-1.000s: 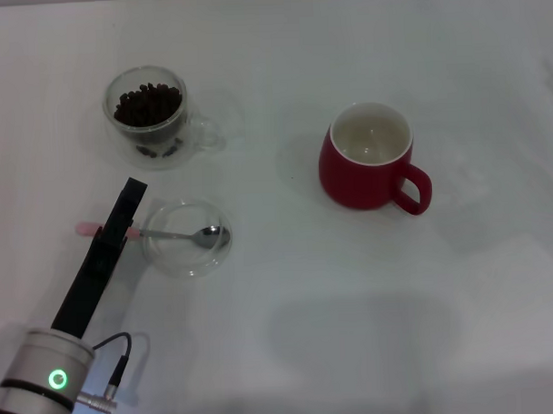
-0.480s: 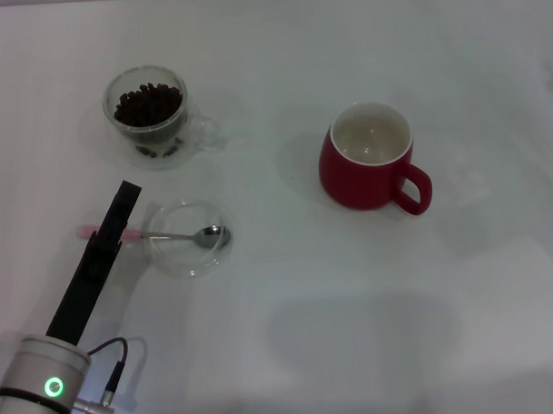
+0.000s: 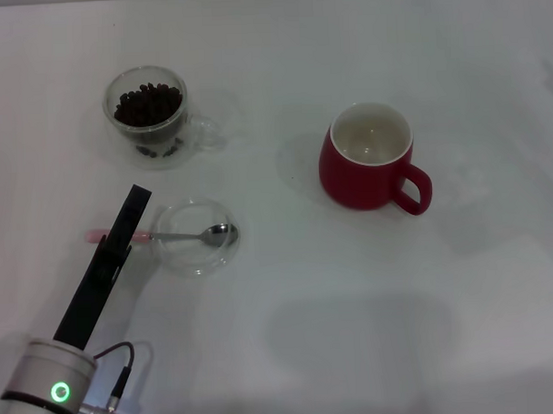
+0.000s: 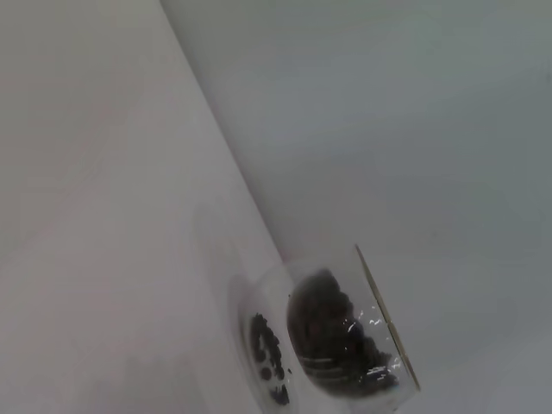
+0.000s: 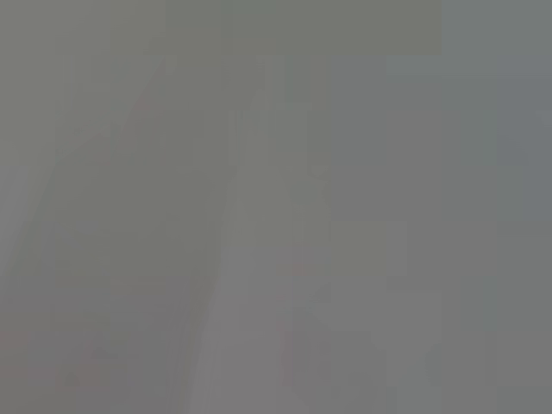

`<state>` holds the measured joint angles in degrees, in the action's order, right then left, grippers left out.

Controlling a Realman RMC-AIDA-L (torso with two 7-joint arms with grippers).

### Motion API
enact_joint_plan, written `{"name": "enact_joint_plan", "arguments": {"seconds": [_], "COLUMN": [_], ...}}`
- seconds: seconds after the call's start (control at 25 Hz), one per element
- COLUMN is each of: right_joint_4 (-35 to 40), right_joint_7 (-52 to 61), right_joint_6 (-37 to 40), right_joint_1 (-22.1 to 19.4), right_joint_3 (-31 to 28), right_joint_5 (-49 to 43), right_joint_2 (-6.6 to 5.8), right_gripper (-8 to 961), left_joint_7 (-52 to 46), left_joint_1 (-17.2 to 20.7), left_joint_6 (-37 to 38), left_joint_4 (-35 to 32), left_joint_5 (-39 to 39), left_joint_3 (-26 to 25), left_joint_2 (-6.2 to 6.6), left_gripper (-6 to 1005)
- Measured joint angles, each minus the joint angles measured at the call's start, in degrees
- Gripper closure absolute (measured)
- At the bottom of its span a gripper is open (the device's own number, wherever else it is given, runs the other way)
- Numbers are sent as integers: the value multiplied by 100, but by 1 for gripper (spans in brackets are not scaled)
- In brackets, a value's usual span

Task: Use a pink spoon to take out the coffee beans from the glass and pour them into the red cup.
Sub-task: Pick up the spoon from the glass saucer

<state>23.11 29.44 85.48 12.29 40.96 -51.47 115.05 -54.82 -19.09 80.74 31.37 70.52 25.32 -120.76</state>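
Note:
The pink spoon [image 3: 173, 235] lies level, its metal bowl resting in a shallow clear dish [image 3: 197, 257] and its pink handle end sticking out to the left. My left gripper [image 3: 130, 217] reaches in from the lower left as a black bar crossing the handle, and is open. The glass [image 3: 148, 112] stands behind, upright, with a heap of coffee beans [image 3: 147, 102] inside; the left wrist view shows the glass [image 4: 332, 345] with its coffee beans [image 4: 323, 332] close by. The red cup [image 3: 369, 156] stands to the right, its white inside bare. My right gripper is out of view.
The white tabletop [image 3: 353, 304] spreads around all the objects. The red cup's handle [image 3: 412, 189] points to the front right. The right wrist view shows only a plain grey blur.
My left gripper has shifted slightly to the right, and the spoon and the clear dish have moved right with it. The glass and red cup have stayed put.

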Motion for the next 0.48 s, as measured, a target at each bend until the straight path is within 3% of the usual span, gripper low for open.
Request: {"name": "enact_joint_plan", "arguments": {"seconds": [0.2,0.4,0.48], "right_joint_4": [-2,-8,-9], "right_joint_7": [-24,-32,-35], "right_joint_6": [16,31,32], "right_joint_1": [-20,-40,-44], "right_joint_3": [0,-16,-22], "right_joint_5": [-3,-4,-4], "right_joint_2": [0,0,0], "right_gripper": [78,78,78], "left_joint_7": [59,58,58], "left_joint_1": [2,6,10], "left_joint_6": [29,7,-3], "left_joint_4": [21,21,21], "left_joint_5": [43,6,-2], "left_joint_3": [-17,-18,-18], "left_joint_2": [0,0,0], "left_gripper": [127,279,412]}}
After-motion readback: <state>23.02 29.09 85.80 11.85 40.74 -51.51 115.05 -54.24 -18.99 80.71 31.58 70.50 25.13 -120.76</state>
